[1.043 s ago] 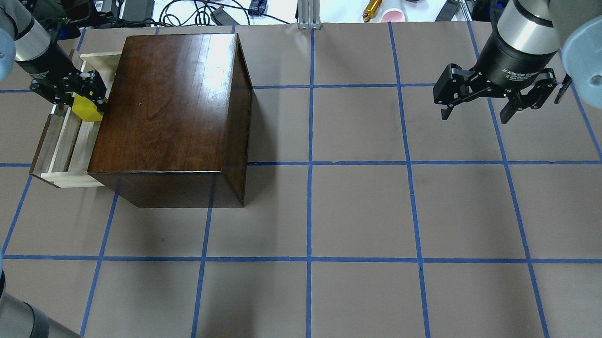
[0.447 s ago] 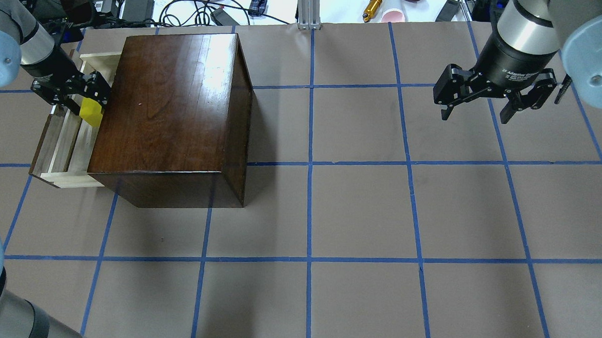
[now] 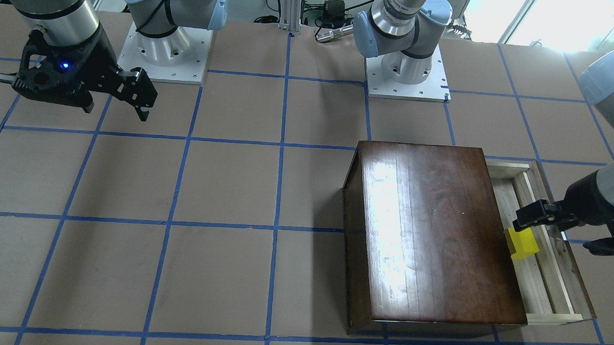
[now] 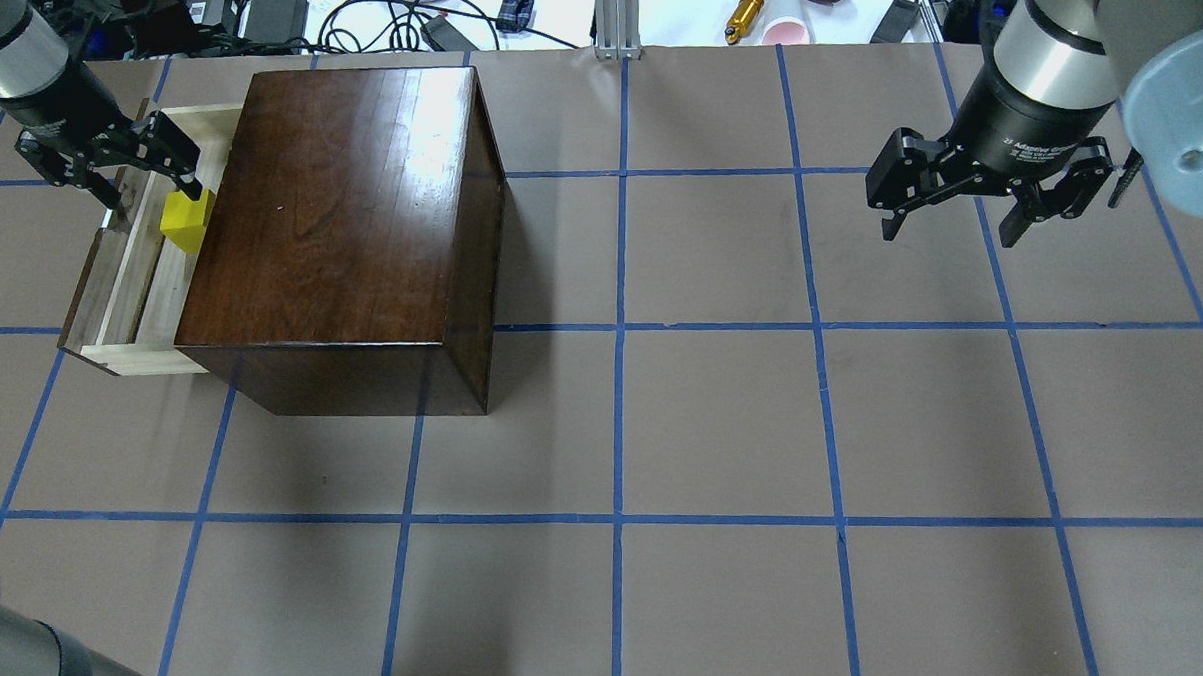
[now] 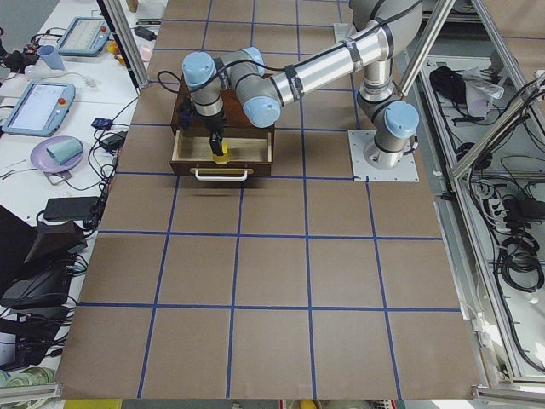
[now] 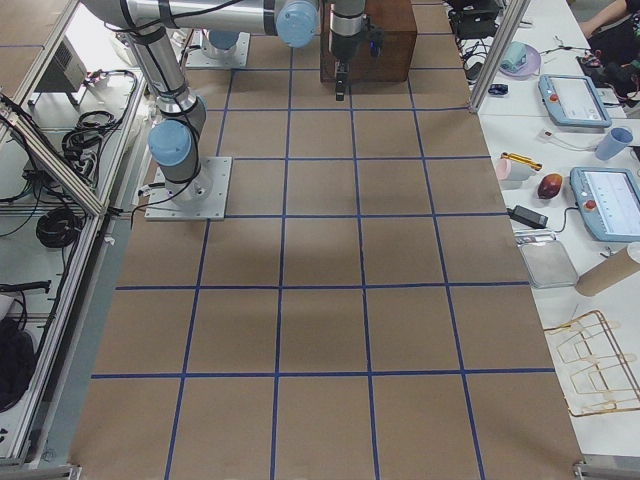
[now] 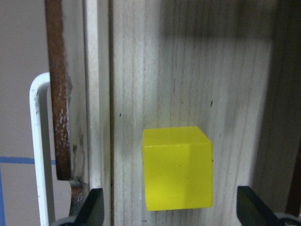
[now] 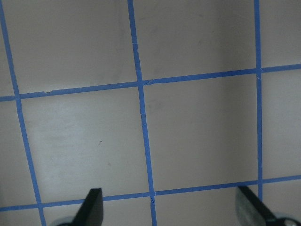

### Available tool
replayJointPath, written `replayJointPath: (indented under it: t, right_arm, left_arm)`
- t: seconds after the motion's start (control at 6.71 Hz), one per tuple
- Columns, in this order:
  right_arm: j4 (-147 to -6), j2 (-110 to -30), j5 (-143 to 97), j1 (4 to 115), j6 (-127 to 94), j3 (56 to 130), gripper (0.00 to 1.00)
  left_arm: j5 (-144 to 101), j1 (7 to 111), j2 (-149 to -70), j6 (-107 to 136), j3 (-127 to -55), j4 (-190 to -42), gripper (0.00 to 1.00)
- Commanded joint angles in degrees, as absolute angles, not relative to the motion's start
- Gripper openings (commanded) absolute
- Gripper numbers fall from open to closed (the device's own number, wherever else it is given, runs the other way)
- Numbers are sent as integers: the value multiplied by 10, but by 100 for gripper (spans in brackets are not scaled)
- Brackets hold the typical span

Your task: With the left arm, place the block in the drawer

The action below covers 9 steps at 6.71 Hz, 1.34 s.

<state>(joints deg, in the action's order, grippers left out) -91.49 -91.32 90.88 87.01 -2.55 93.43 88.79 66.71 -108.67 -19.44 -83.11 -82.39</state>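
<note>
The yellow block (image 4: 187, 218) lies on the floor of the pulled-out drawer (image 4: 129, 271), close against the dark wooden box (image 4: 345, 219). My left gripper (image 4: 107, 166) is open and empty, above the drawer and apart from the block. In the left wrist view the block (image 7: 177, 168) sits free on the pale wood (image 7: 188, 70) between my spread fingertips (image 7: 91, 209). In the front view the block (image 3: 522, 243) sits below my left gripper (image 3: 568, 233). My right gripper (image 4: 951, 225) is open and empty, hanging over bare table far to the right.
The drawer's metal pull (image 7: 37, 141) and dark front panel (image 7: 59, 94) are at its outer side. Cables and power bricks (image 4: 273, 6) lie beyond the table's far edge. The right wrist view shows only taped table (image 8: 141, 117).
My left gripper opened and let go of the block, then lifted a little, staying above the drawer. The block now rests in the drawer. The right arm has not moved.
</note>
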Motion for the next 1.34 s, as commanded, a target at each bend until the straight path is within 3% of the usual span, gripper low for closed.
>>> replayJointPath:
  t: [0.0, 0.74, 1.19]
  right_arm:
    - [-915, -913, 909, 870, -25, 934, 100]
    - [-915, -913, 909, 870, -25, 934, 100]
    - [-915, -913, 909, 870, -25, 934, 100]
  left_arm:
    - [888, 675, -1055, -193, -796, -908, 100]
    - [889, 680, -934, -192, -800, -970, 100]
    - [896, 771, -931, -95, -800, -991, 100]
